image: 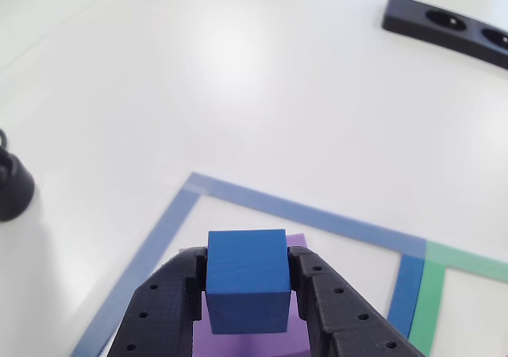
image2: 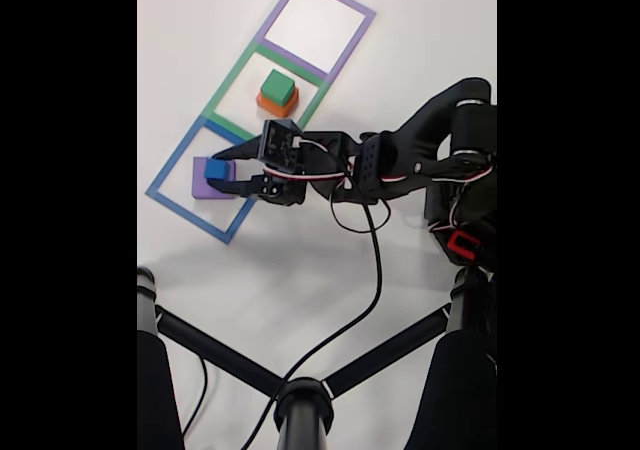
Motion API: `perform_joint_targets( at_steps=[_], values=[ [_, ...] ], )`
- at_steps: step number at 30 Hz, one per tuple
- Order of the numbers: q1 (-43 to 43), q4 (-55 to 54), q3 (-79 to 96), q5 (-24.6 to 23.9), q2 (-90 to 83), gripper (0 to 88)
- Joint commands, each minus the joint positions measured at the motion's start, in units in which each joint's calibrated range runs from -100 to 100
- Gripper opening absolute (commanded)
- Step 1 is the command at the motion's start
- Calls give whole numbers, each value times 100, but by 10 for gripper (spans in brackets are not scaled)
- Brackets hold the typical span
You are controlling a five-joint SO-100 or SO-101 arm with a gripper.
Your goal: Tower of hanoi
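— Jaws?
— Clamped on the blue cube (image: pixel 247 282), gripper (image: pixel 248 293) black, over the purple block (image2: pixel 208 186) inside the blue tape outline (image2: pixel 176 166)

— Other blocks?
— Green block (image2: pixel 278 87) stacked on the salmon-orange block (image2: pixel 270 104), inside the green tape outline (image2: pixel 232 79), right beside the gripper

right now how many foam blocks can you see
4. In the fixed view the blue cube sits on the purple block inside the blue tape square, between the gripper fingers. The green block sits on the orange block in the green square.
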Motion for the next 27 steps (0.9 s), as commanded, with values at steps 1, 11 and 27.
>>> perform_joint_targets(
  at_steps=[1, 11, 27],
  values=[
    [-89, -421, -292, 59, 218, 40],
    [-89, -842, -437, 59, 779, 41],
    [-35, -1271, -628, 59, 1348, 173]
  ],
)
